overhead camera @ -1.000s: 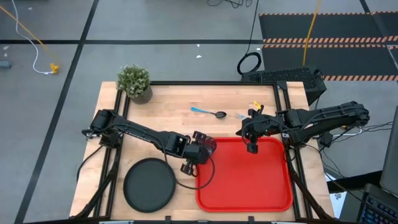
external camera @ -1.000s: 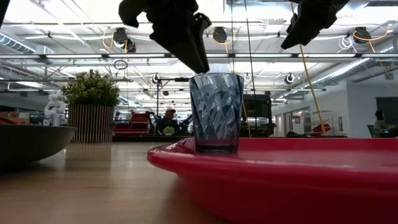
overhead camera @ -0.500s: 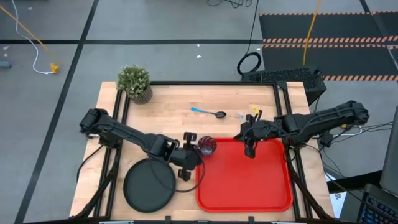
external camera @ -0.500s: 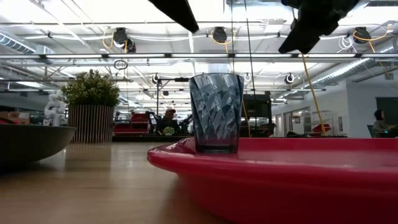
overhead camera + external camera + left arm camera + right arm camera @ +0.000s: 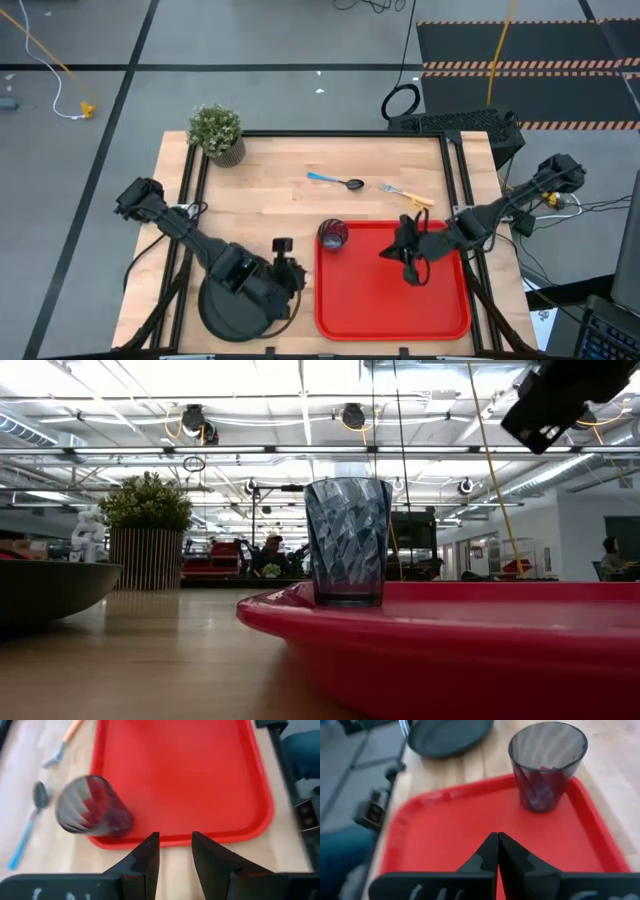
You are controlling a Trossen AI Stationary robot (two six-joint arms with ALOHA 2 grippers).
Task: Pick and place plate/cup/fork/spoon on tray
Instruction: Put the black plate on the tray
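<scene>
The glass cup [image 5: 333, 235] stands upright on the far left corner of the red tray [image 5: 400, 300]; it also shows in the low view [image 5: 348, 540]. The black plate [image 5: 225, 312] lies on the table left of the tray, partly under my left arm. My left gripper [image 5: 290, 272] hovers between plate and tray, open by a narrow gap [image 5: 175, 851] and empty. My right gripper [image 5: 400, 250] hovers over the tray's middle, shut [image 5: 496, 842] and empty. The blue-handled spoon [image 5: 335, 181] and the orange-handled fork [image 5: 405, 193] lie on the table beyond the tray.
A potted plant [image 5: 216, 132] stands at the table's far left corner. Bare wood lies between the plant, the spoon and the plate. Black frame rails run along the table's left and right edges.
My left gripper has drawn back from the cup toward the table's near left, ending beside the plate, and has left the low view. My right gripper has moved from the tray's far rim toward the near edge, over the tray. The cup has stayed in place.
</scene>
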